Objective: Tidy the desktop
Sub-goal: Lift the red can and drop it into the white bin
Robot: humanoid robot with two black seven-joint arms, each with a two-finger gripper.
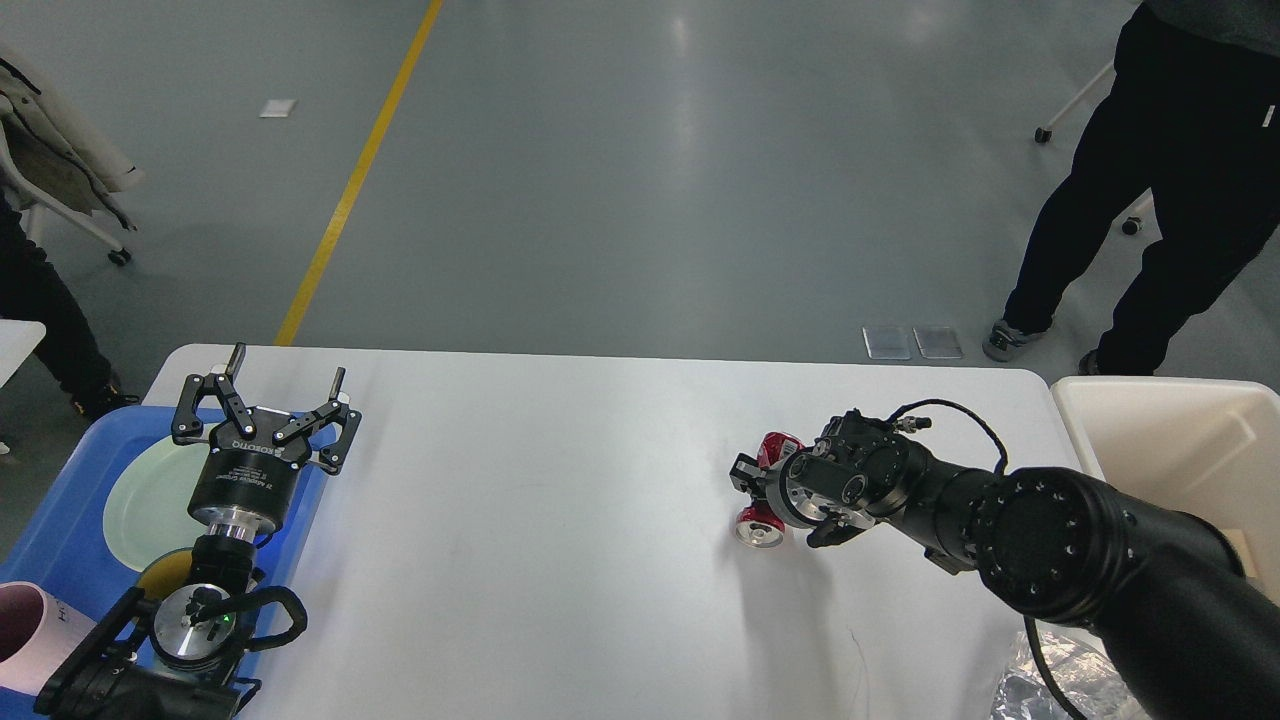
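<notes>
The white desktop (560, 500) fills the lower half of the head view. A crushed red can (757, 528) lies on it right of centre, its silver end facing me. My right gripper (785, 500) reaches in from the right and sits low over the can, one finger on either side, shut on its pinched middle. The gripper body hides most of the can. My left gripper (288, 365) points up at the desktop's left edge, open and empty, far from the can.
A blue tray (60, 520) at the left holds a pale green plate (140, 500) and a pink cup (30, 620). At the right edge stands a cream bin (1180, 440). Crumpled foil (1040, 690) lies bottom right. A person (1150, 200) stands beyond the far right corner.
</notes>
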